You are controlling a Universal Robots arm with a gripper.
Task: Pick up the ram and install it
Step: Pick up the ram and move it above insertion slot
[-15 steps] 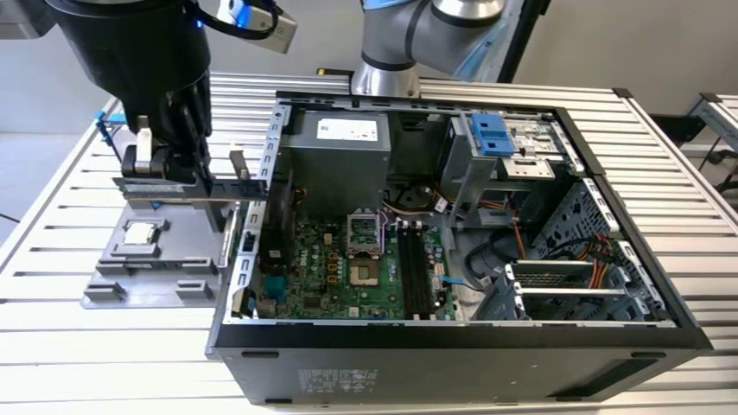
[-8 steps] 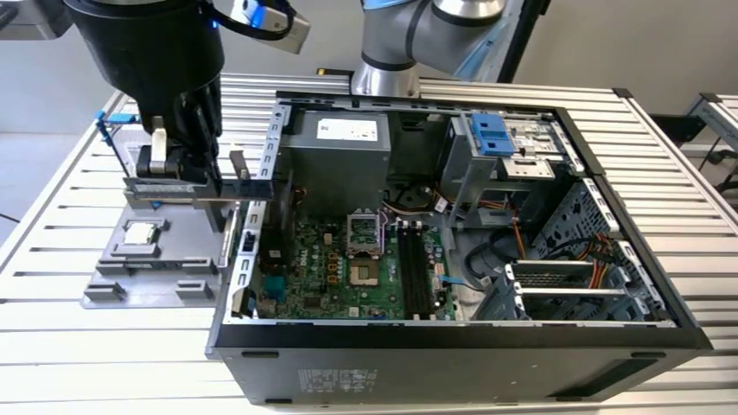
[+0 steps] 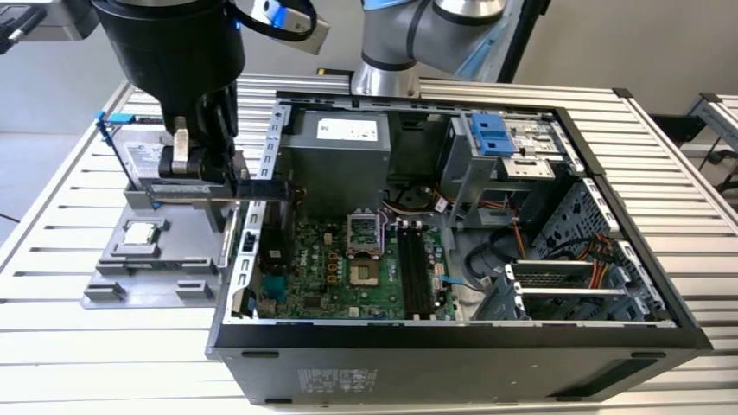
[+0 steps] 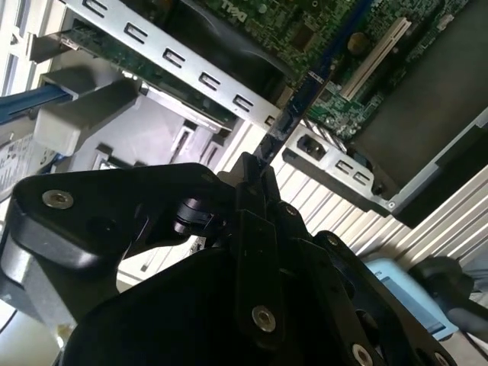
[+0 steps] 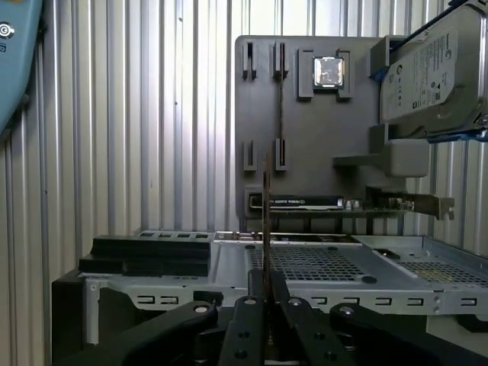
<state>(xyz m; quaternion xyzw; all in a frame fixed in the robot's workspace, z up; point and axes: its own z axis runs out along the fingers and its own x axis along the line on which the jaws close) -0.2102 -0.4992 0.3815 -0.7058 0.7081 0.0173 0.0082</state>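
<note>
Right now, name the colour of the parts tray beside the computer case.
Grey tray, best in the first wrist view.

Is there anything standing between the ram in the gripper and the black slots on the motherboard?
Nothing visible does. The gripper, shut on the ram, holds it above the case's side wall at the exterior view's left. Between there and the black slots lies only low motherboard, with the processor socket beside the slots.

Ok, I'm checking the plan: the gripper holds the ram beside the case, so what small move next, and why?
Probably carry the ram sideways over the case wall toward the black slots: the gripper is shut on it above the tray, outside that wall.
</note>
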